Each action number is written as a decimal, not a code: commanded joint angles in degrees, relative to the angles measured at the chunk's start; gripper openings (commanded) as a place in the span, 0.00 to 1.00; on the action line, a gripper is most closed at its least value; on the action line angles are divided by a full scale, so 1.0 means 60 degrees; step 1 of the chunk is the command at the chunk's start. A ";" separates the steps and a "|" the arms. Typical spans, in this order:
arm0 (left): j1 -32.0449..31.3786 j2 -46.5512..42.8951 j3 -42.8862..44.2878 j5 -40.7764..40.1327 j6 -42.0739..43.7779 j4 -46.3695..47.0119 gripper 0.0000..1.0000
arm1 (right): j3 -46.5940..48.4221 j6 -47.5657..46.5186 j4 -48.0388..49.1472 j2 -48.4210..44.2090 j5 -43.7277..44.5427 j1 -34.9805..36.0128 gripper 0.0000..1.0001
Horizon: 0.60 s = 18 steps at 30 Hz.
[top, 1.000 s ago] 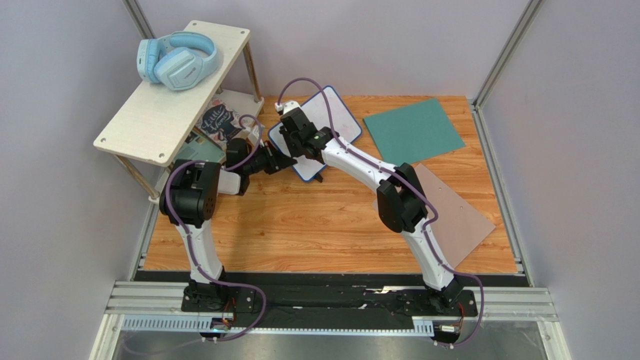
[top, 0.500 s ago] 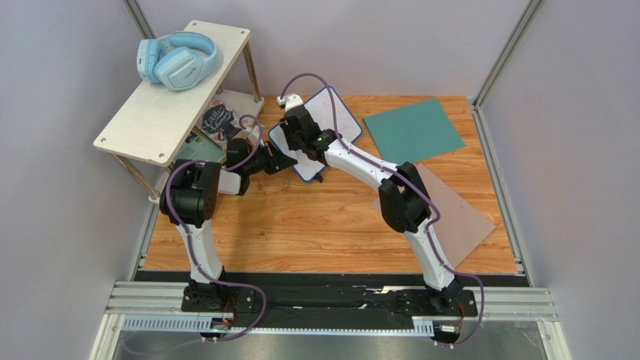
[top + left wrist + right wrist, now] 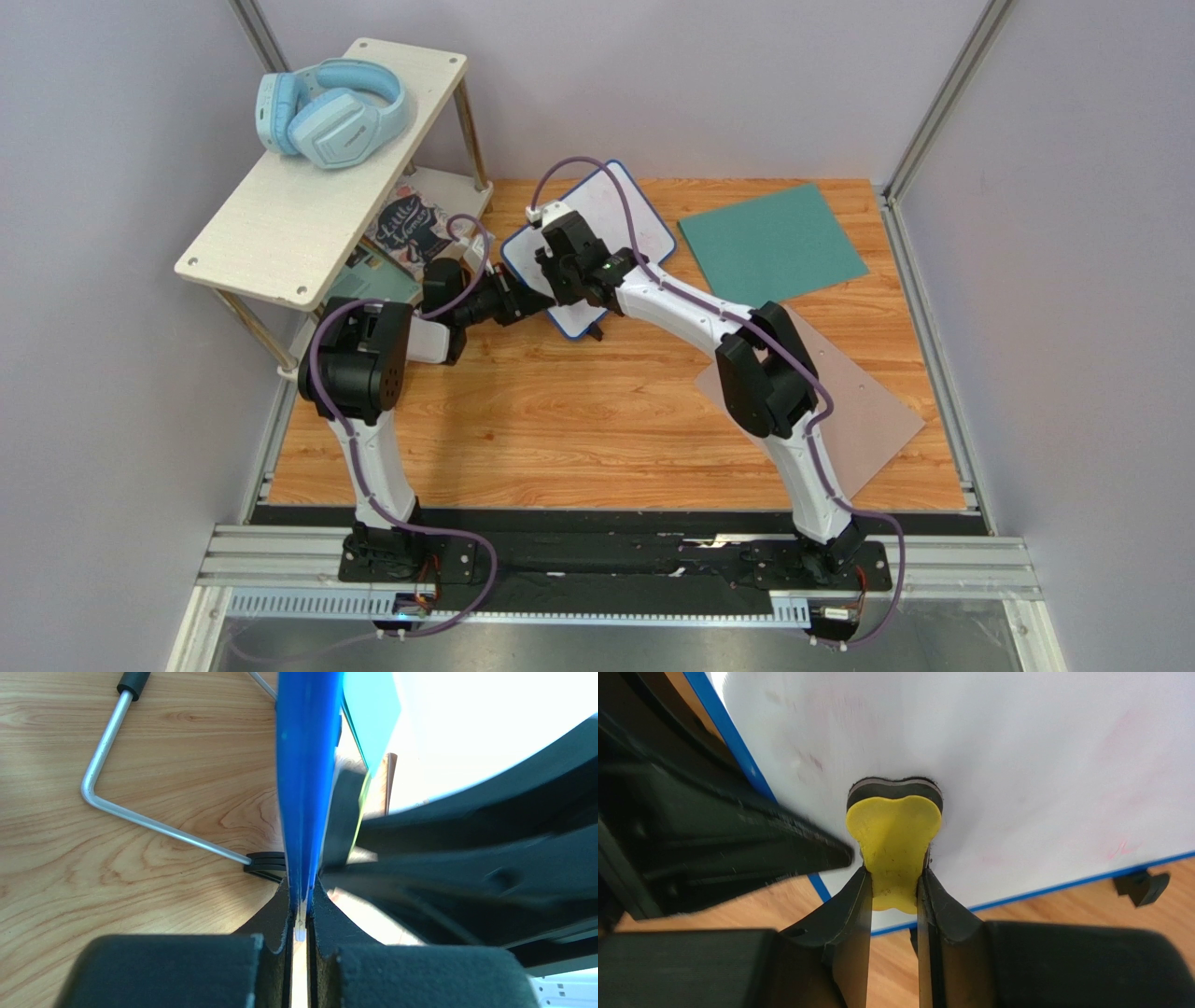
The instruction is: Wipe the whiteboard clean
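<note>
The whiteboard sits at the far middle of the wooden table, turned at an angle, with its near left corner between the two grippers. The left gripper is clenched on the board's blue frame, which runs edge-on between its fingers in the wrist view. The right gripper reaches over the board's face, clamped on a yellow eraser whose dark pad is pressed against the white surface near the left border. The surface is glossy white with faint pink smudges, most visible toward the lower right corner in the right wrist view, and a thin blue frame with rounded corners. A small black foot shows below its lower edge, and a bent metal stand wire rests on the wood behind it. Just right of the board lies a teal sheet, with a grey-brown sheet nearer. A pale shelf carrying blue headphones stands to the left.
</note>
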 commanded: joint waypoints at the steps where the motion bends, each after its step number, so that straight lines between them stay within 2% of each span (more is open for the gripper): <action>1: -0.0258 0.0097 0.0012 0.0583 0.0357 0.0057 0.00 | -0.1151 -0.0023 -0.2010 0.0341 -0.0551 0.0110 0.00; 8: -0.0258 0.0083 -0.0017 0.0583 0.0342 0.0086 0.00 | -0.2076 0.0139 -0.1424 -0.0099 -0.0317 0.0110 0.00; 18: -0.0258 0.0054 -0.0047 0.0598 0.0357 0.0101 0.00 | -0.0012 -0.0037 -0.0956 0.0180 0.0415 -0.0094 0.00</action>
